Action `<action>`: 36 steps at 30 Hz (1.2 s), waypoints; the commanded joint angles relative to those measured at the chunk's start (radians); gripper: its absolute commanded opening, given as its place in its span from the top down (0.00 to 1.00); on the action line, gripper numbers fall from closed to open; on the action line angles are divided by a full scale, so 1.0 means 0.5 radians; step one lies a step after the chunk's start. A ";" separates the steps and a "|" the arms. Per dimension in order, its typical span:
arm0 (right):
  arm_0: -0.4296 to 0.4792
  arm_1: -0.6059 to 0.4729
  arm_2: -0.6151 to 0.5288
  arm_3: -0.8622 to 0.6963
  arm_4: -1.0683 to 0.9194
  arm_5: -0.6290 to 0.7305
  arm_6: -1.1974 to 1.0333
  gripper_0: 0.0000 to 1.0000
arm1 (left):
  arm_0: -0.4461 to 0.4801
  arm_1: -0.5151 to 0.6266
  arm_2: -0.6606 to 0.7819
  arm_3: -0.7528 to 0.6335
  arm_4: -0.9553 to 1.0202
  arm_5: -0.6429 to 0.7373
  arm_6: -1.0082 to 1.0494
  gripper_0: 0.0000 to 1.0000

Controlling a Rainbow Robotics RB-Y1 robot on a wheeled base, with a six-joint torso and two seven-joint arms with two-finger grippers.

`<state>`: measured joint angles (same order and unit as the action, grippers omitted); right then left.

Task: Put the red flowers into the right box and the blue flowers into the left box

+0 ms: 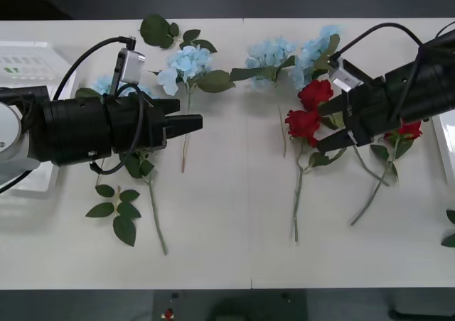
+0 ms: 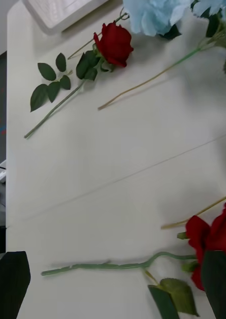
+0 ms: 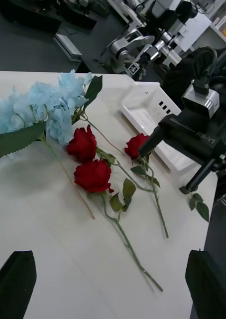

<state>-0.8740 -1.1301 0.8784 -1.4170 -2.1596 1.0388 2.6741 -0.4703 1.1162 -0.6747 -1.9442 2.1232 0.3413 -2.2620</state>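
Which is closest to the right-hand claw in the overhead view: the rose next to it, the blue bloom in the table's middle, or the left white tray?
From the right gripper:
1. Red rose, beside its fingers.
2. Blue flower, mid-table, toward the far edge.
3. Left box, at the table's left end.

White table (image 1: pixel 227 257) (loose leaf sprigs (image 1: pixel 117 207))

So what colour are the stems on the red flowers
Green, thin and long; clearest on the red flowers in the left wrist view.
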 commanded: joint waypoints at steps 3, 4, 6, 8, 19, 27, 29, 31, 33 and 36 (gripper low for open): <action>-0.142 -0.084 -0.014 -0.025 0.003 0.110 0.062 0.00 | 0.106 -0.057 -0.059 0.023 0.012 0.008 -0.063 0.12; -0.173 -0.105 -0.014 -0.025 0.021 0.150 0.062 0.00 | 0.112 -0.054 -0.059 0.029 0.015 0.008 -0.060 0.12; -0.209 -0.142 -0.014 -0.022 0.052 0.242 -0.295 0.00 | 0.125 -0.066 -0.034 0.041 0.036 0.011 -0.066 0.12; -0.240 -0.179 -0.014 -0.022 0.095 0.328 -0.740 0.00 | 0.125 -0.060 -0.003 0.041 0.055 0.008 -0.066 0.12; -0.323 -0.357 -0.014 -0.050 0.460 0.650 -2.906 0.00 | -0.087 -0.051 0.067 0.461 0.239 0.057 -0.014 0.12; -0.249 -0.375 -0.011 -0.019 1.079 0.653 -3.636 0.00 | -0.400 -0.131 0.067 1.167 0.159 0.551 0.075 0.00; -0.206 -0.375 -0.011 -0.013 1.196 0.616 -3.698 0.00 | -0.489 -0.131 0.067 1.308 0.049 0.704 0.164 0.00; -0.151 -0.369 -0.011 -0.013 1.288 0.555 -3.688 0.00 | -0.572 -0.119 0.089 1.440 -0.092 0.864 0.232 0.00; -0.102 -0.360 -0.011 -0.010 1.356 0.490 -3.673 0.00 | -0.615 -0.112 0.125 1.526 -0.203 0.980 0.278 0.00; 0.002 -0.311 -0.011 0.002 1.491 0.343 -3.661 0.00 | -0.627 -0.112 0.233 1.649 -0.454 1.146 0.299 0.00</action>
<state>-0.9024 -1.2894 0.8813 -1.4261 -1.4597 1.2469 0.8691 -0.7689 1.0414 -0.6317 -1.1467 1.9752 0.8653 -2.1117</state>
